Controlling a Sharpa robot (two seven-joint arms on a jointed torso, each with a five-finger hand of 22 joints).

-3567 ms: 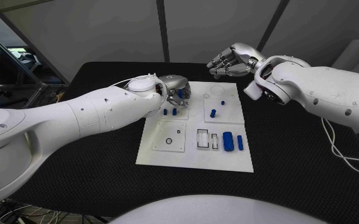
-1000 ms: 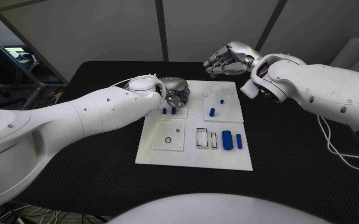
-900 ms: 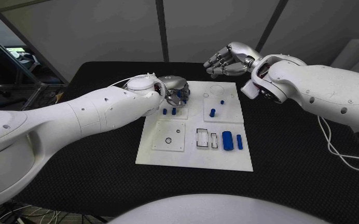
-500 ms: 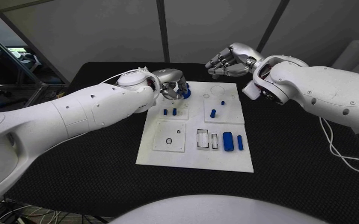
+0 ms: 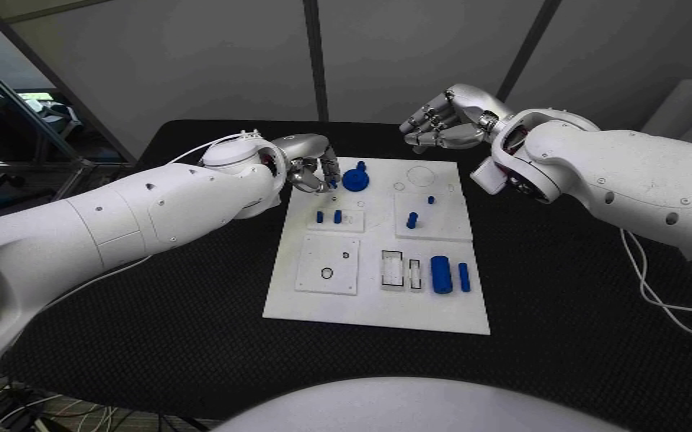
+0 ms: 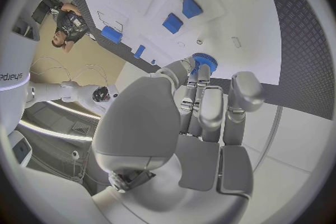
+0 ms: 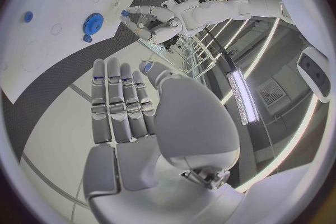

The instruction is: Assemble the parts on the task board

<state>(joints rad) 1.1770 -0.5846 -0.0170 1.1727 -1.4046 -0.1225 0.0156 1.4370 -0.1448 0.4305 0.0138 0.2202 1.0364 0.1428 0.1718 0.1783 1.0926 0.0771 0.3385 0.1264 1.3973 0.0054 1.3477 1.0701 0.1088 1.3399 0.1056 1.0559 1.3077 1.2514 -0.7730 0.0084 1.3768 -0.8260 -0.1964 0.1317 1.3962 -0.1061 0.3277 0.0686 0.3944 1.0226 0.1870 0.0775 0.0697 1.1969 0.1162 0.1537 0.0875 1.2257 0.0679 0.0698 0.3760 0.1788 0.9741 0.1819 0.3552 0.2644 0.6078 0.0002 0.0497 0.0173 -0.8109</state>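
Left hand over the far left corner of the board. Its fingers are bunched, tips together at a blue gear. The head view shows the gear just beside the fingertips, near the board's far edge; the left wrist view shows the fingertips overlapping its toothed rim. Gear is not pinched; it rests on the board.

Right hand hangs above the desk beyond the board's far right corner, well apart from the parts. Fingers lie side by side, lightly curled, nothing in them.

On the board:
- two short pegs standing side by side on the far left tile
- one peg and a small stud on the far right tile
- a thick cylinder and a thin one lying parallel near the right edge, beside two rectangular slots
- near left tile with a small round hole

The right wrist view shows the gear on the white board with the left hand next to it.
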